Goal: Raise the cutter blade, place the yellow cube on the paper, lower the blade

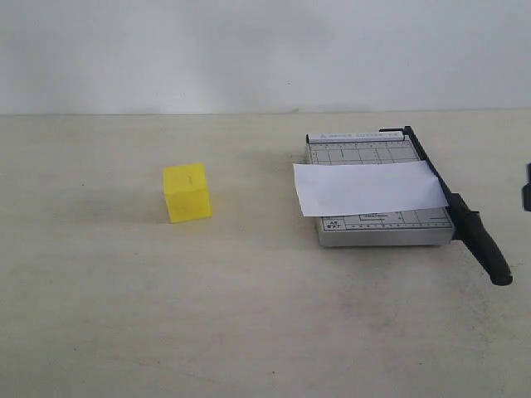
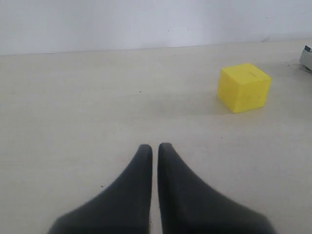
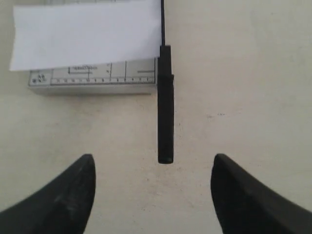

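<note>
One yellow cube, one paper, one cutter blade down; left gripper jaws together, right gripper jaws apart.

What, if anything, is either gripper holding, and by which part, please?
Nothing: left gripper shut and empty; right gripper open, clear of the cutter blade.

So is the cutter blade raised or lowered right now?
Lowered: the cutter blade lies flat along the edge of the trimmer, no gap between them.
</note>
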### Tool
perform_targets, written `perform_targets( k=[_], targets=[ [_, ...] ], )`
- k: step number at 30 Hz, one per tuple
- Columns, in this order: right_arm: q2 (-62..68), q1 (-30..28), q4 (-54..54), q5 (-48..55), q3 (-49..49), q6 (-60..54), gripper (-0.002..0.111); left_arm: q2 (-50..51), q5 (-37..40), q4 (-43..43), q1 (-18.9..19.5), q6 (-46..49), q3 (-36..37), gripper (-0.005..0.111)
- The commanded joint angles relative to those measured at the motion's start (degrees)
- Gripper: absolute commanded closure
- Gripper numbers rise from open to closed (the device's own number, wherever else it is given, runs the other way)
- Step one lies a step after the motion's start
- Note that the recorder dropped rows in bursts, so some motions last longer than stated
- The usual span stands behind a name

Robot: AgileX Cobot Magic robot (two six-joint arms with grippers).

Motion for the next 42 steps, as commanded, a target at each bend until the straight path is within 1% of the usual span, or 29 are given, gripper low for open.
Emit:
perform_targets(
  k=[1,6,12,19,30,32,33,37,39,40,42],
  targets=[
    [16.33,0.1,-0.73,5.12,-8.23,-5.94,0.043,-0.12,-0.99,-0.37,0.16,-0.57,-0.08,0.102],
    [26.79,0.1,-0.73,6.74,-12.55,-8.99,0.043,-0.12,-0.99,-0.37,0.16,-0.57,-0.08,0.102],
    [34.33,0.1,-0.73,5.13,-12.8,-10.7,0.043,-0.12,-0.99,-0.37,0.16,-0.57,-0.08,0.102],
    [38.73,0.1,-1.46,0.66,-12.8,-12.25,0.043,-0.12,-0.99,-0.37,0.16,-0.57,-0.08,0.102],
    [44.68,0.1,-2.03,-1.59,-12.8,-13.07,0.044,-0.12,-0.99,-0.37,0.16,-0.57,-0.08,0.102],
    [44.68,0.1,-2.03,-1.98,-12.8,-13.07,0.049,-0.12,-0.99,-0.37,0.16,-0.57,-0.08,0.102],
    [44.68,0.1,-2.03,-2.03,-12.8,-13.16,0.056,-0.12,-0.99,-0.37,0.16,-0.57,-0.08,0.102],
    [44.68,0.1,-2.02,-1.79,-12.8,-13.84,0.093,-0.12,-0.87,-0.37,0.16,-0.57,-0.08,0.102],
    [44.4,0.1,-2.02,-2.04,-12.8,-13.82,0.106,-0.12,-0.87,-0.37,0.16,-0.57,-0.08,0.102],
    [44.03,0.1,-2.02,-2.39,-12.8,-13.82,0.109,-0.12,-0.87,-0.37,0.16,-0.57,-0.08,0.102],
    [42.29,0.1,-2.02,-4.0,-12.8,-13.82,0.107,-0.12,-0.87,-0.37,0.16,-0.57,-0.08,0.102]
  ],
)
